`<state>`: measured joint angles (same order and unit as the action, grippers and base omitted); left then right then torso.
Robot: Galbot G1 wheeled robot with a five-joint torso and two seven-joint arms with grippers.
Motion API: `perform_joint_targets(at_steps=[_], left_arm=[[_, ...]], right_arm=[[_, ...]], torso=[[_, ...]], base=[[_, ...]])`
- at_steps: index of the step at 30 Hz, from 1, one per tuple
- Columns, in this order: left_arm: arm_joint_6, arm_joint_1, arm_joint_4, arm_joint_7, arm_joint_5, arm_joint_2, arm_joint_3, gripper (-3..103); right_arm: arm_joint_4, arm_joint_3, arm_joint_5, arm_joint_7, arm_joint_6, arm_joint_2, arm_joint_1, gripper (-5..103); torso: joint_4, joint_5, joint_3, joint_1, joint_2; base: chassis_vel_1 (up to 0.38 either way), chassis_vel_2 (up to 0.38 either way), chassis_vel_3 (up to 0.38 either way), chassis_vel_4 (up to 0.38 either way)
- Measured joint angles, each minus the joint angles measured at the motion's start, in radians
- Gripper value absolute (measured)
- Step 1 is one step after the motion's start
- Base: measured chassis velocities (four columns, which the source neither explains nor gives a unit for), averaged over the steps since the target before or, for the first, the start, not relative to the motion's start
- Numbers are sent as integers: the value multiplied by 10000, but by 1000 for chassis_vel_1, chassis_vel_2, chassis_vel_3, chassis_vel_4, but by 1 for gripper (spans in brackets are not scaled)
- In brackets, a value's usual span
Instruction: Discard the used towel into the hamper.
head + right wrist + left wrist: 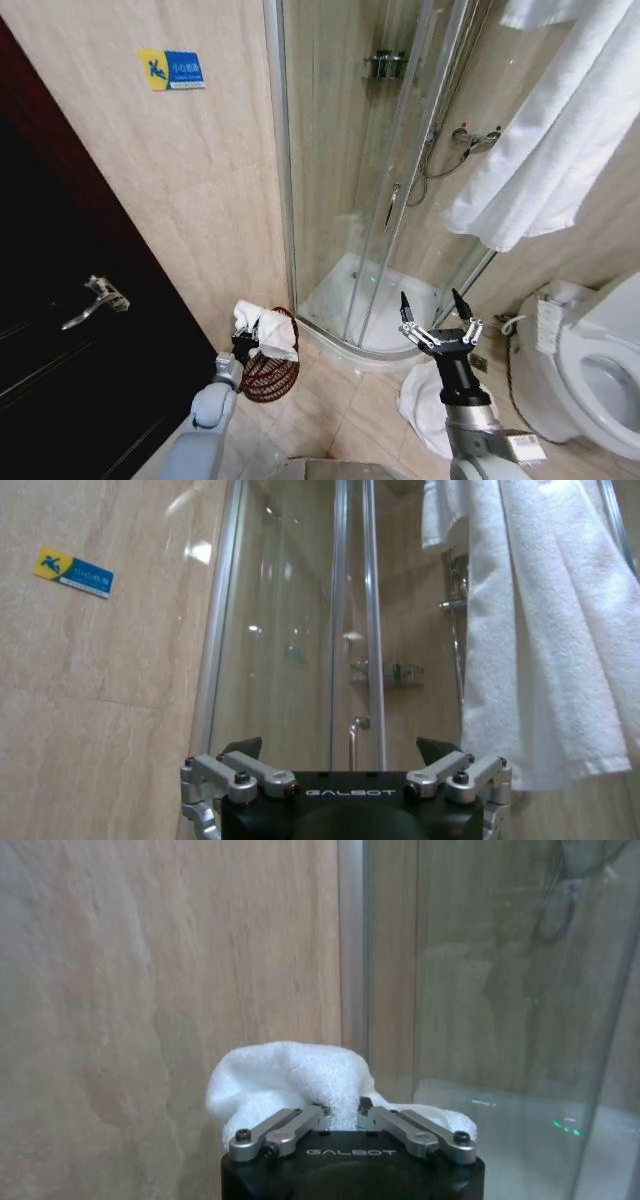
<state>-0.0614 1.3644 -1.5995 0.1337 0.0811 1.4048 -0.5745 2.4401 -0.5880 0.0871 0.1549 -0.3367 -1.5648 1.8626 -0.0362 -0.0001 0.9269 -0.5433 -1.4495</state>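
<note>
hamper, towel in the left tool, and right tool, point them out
hamper point(272, 378), head view, wire side wall
towel point(290, 1076), left wrist view, bunched top
left tool point(343, 1105), left wrist view, between fingertips
right tool point(436, 302), head view, between fingertips

Place: a bathroom.
Shower: glass cabin point(370, 170) with a mixer point(478, 138) and a white tray.
Toilet: white bowl point(590, 370) on the right.
Walls: beige tile, blue sign point(172, 70).
Linen: white towels point(560, 130) hanging.
Door: dark, lever handle point(95, 300).
</note>
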Motion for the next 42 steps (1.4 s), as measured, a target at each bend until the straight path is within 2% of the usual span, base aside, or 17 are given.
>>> perform_joint_targets(at_steps=[4,10,18,22,37,40,41,42], left_arm=[[-58,-197,461,-62,-77,-24,123,7],[-47,-773,1588,-528,-333,-26,405,7],[-128,-1202,2773,-664,-646,57,531,7],[-300,-1690,3871,-769,-1034,94,658,7],[-454,-2814,5700,-819,-1395,-29,1024,5],[-431,-3116,6198,-985,-1542,-24,1130,21],[-431,-3116,6198,-985,-1542,-24,1130,21],[-341,-3110,6226,-986,-1611,-36,1189,26]], right_arm=[[1,-126,-77,285,-279,46,40,100],[55,-127,-101,372,-304,83,63,100],[-25,-145,-56,367,-415,83,107,100],[-33,-122,-23,472,-398,82,65,100],[-68,-217,63,531,-384,43,58,100],[-91,-204,63,527,-366,40,52,100],[-91,-204,63,527,-366,40,52,100],[-91,-206,63,520,-353,44,52,100]], torso=[[-3,1,1,-5,1],[-1,1,-1,7,-1],[-3,1,0,4,0],[-2,0,0,2,0],[-2,2,0,3,0],[-1,2,0,2,0],[-1,2,0,2,0],[-2,1,0,2,0]], base=[[-55,79,40,-63],[0,0,0,0],[0,0,0,0],[0,0,0,0],[0,0,0,0],[0,0,0,0],[0,0,0,0],[0,0,0,0]])
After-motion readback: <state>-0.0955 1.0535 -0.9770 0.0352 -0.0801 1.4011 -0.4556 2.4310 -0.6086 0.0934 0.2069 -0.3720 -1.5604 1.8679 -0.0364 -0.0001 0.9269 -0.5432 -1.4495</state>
